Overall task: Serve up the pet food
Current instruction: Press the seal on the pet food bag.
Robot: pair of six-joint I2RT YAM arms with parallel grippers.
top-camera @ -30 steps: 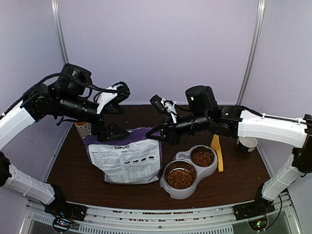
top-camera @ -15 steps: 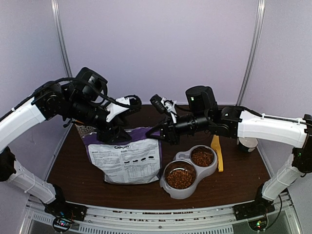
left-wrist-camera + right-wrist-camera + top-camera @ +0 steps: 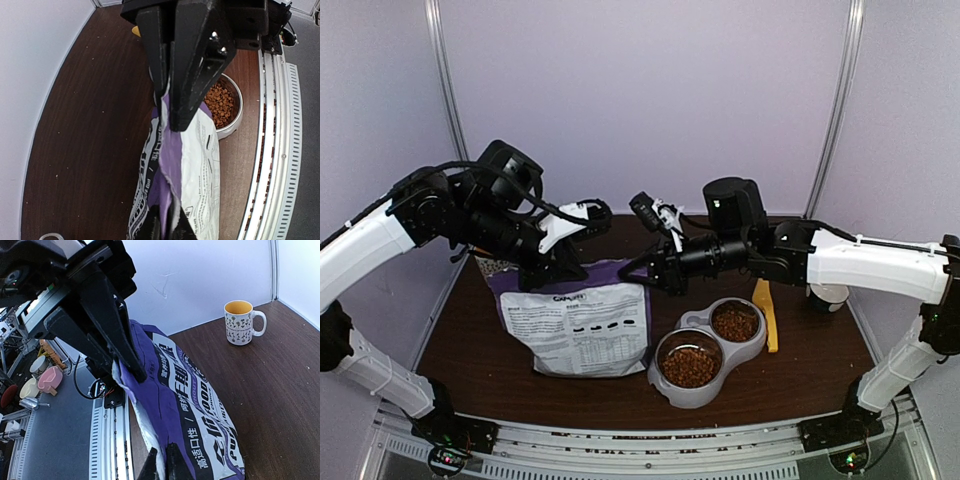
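Observation:
The purple-and-white pet food bag [image 3: 582, 325] lies on the brown table, its top edge lifted. My left gripper [image 3: 558, 268] is shut on that edge's left end, and in the left wrist view the gripper [image 3: 167, 227] pinches the purple flap of the bag [image 3: 200, 170]. My right gripper [image 3: 644, 275] is shut on the right corner, where its wrist view shows the gripper [image 3: 163, 464] clamping the bag [image 3: 195, 400]. Pet food fills both cups of the grey double bowl [image 3: 672, 392]: the near cup's kibble [image 3: 690, 366] and the far cup's kibble [image 3: 735, 322]. The left wrist view also catches some of this pet food [image 3: 220, 102].
A yellow scoop [image 3: 766, 312] lies right of the bowl. A white mug [image 3: 828, 295] stands at the far right. A patterned mug [image 3: 492, 266] stands behind the bag's left corner, and in the right wrist view this mug [image 3: 241, 322] shows near the wall.
My left gripper has swung right onto the bag's top left edge and closed on it. The right gripper has kept its hold on the right corner.

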